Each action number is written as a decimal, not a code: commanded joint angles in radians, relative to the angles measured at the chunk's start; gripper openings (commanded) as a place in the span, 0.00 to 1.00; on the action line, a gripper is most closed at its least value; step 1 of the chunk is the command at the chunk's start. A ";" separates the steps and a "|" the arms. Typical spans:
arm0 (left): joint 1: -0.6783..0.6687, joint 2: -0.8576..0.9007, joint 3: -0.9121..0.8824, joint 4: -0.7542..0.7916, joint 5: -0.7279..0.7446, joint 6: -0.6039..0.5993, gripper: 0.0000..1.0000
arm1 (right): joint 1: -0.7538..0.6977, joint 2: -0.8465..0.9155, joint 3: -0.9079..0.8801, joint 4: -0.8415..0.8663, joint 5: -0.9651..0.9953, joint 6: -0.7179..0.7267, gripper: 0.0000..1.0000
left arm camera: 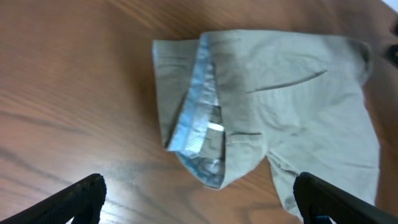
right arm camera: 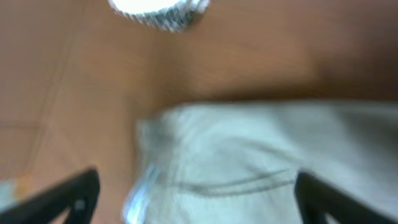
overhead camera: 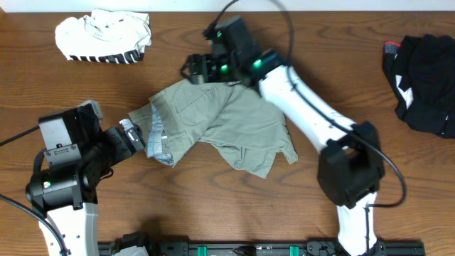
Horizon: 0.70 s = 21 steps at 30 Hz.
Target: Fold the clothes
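Centrally, light khaki-grey shorts [overhead camera: 220, 124] lay crumpled on the wooden bench [overhead camera: 213, 213], approx. mid-bench. The waistband end was turned toward the left, so its pale blue lining showed. The left hand [overhead camera: 136, 139] sat just beside that waistband edge, fingers spread wide w/ nothing between them. The left wrist view showed both fingertips low at the frame's corners, w/ the shorts ahead of them. The right hand [overhead camera: 197, 71] hovered at the shorts' far upper edge, fingers also wide apart, gripping nothing. Its wrist view was blurred but showed khaki cloth below; contact w/ the cloth could not be told. A white garment [overhead camera: 103, 35] w/ black stripes lay bunched at the far left corner, well apart from the shorts. A black garment [overhead camera: 426, 82] lay heaped at the right edge, partly cut off by the frame.
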 commanded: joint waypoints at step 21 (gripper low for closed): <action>-0.182 0.078 0.013 -0.017 0.072 0.055 0.98 | -0.064 -0.145 -0.259 -0.785 0.338 -0.139 0.98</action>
